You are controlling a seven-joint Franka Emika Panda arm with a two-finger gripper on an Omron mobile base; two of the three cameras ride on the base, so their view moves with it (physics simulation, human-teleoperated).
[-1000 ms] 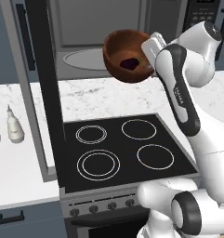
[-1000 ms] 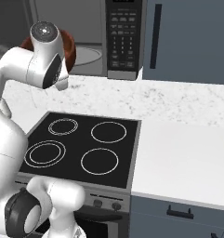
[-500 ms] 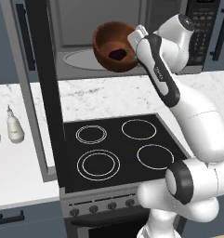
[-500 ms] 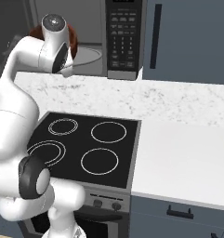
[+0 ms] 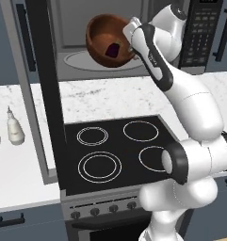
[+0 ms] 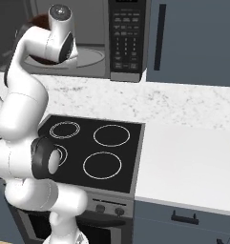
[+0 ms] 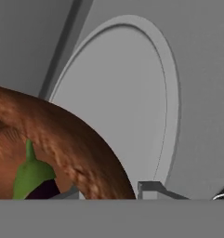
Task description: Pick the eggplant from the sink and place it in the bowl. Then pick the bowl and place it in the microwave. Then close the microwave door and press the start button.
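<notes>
Now bowl (image 5: 107, 41) tilted in front of open microwave (image 5: 133, 28), eggplant (image 5: 113, 49) inside; pincer (image 5: 130, 38) at bowl rim, grip unclear.

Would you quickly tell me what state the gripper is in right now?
Gripper: closed on the rim of the wooden bowl, held tilted in front of the open microwave, with the eggplant inside.

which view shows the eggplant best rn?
Left base view: the eggplant sits as a dark purple lump inside the tilted bowl, whose open side faces the camera. Hand view catches just its green stem and a sliver of purple past the bowl wall. In the right base view the arm blocks it.
</notes>
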